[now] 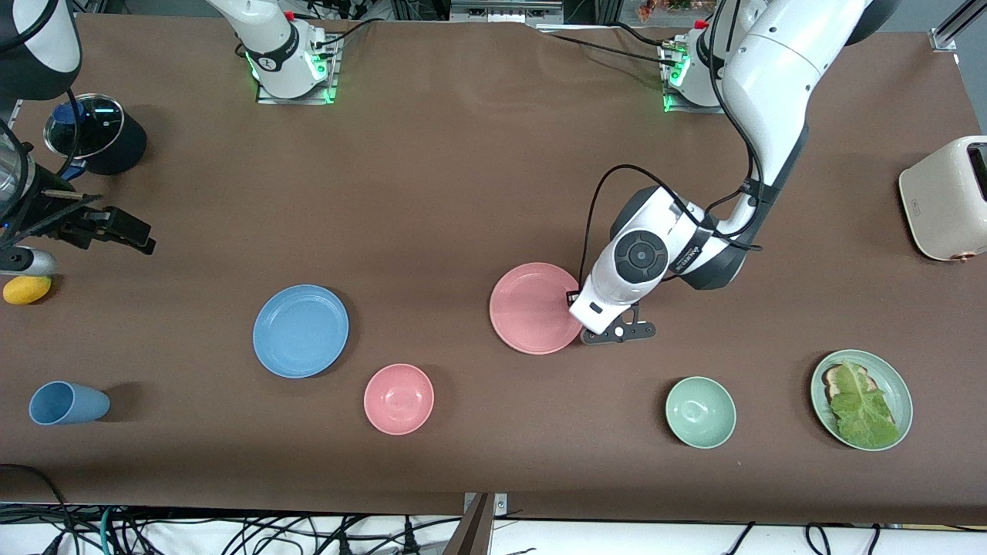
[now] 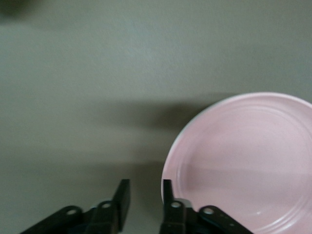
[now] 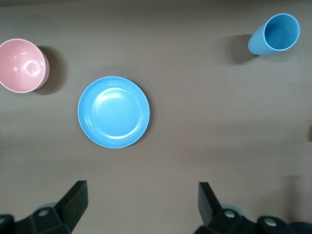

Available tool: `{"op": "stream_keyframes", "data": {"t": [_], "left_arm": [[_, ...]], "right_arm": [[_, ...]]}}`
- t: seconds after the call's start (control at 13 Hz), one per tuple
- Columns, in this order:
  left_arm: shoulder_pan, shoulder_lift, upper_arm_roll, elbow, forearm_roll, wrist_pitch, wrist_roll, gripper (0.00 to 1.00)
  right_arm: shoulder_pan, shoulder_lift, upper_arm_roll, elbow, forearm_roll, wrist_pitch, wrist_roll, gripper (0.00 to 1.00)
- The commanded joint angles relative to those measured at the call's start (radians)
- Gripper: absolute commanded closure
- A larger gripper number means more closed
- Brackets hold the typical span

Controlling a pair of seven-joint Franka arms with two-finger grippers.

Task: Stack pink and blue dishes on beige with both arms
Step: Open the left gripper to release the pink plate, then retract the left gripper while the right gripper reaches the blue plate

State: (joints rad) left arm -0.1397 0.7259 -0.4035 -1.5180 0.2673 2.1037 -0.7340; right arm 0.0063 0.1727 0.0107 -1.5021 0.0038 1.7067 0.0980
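The pink plate (image 1: pixel 532 308) lies flat near the table's middle. My left gripper (image 2: pixel 145 197) is down at its rim on the side toward the left arm's end, open by a narrow gap. One finger (image 2: pixel 167 195) is at the pink plate's (image 2: pixel 243 161) rim and the other is over bare table. The blue plate (image 1: pixel 301 331) lies flat toward the right arm's end. My right gripper (image 3: pixel 142 195) hangs wide open and holds nothing, high over the table at the right arm's end, with the blue plate (image 3: pixel 113 112) in its view. The beige plate is out of view.
A pink bowl (image 1: pixel 399 398) and a light blue cup (image 1: pixel 65 403) standing upright are near the front edge. A green bowl (image 1: pixel 700 412), a green plate with bread and lettuce (image 1: pixel 861 398) and a cream toaster (image 1: pixel 944 196) are toward the left arm's end. A lidded dark pot (image 1: pixel 96 135) stands by the right arm.
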Motion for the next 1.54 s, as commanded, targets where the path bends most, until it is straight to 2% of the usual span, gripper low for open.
{"op": "stream_keyframes", "data": {"t": [0.0,0.31,0.54,0.77,0.92,1.15,1.46], "left_arm": [[0.029,0.0,0.002,0.016,0.039,-0.017,-0.007,0.0],[0.093,-0.023,0.0,0.006,0.039,-0.051,0.063,0.0],[0.182,-0.058,-0.003,-0.014,0.038,-0.097,0.188,0.0],[0.264,-0.085,-0.003,-0.025,0.038,-0.143,0.316,0.0],[0.323,-0.111,-0.003,-0.025,0.035,-0.171,0.393,0.0],[0.4,-0.151,-0.006,-0.018,0.026,-0.226,0.441,0.0],[0.451,-0.21,-0.005,-0.007,0.023,-0.306,0.449,0.0]], "right_arm": [[-0.011,0.004,0.006,0.013,0.018,0.002,-0.012,0.0],[-0.031,0.005,0.006,0.01,0.01,-0.009,-0.043,0.0],[-0.034,0.066,0.006,0.01,0.018,0.019,-0.156,0.0],[-0.032,0.158,0.006,0.01,0.019,0.108,-0.152,0.0],[-0.029,0.255,0.008,0.01,0.018,0.166,-0.152,0.0],[-0.023,0.394,0.011,0.01,0.019,0.313,-0.152,0.0],[-0.011,0.499,0.02,0.005,0.022,0.412,-0.149,0.0]]}}
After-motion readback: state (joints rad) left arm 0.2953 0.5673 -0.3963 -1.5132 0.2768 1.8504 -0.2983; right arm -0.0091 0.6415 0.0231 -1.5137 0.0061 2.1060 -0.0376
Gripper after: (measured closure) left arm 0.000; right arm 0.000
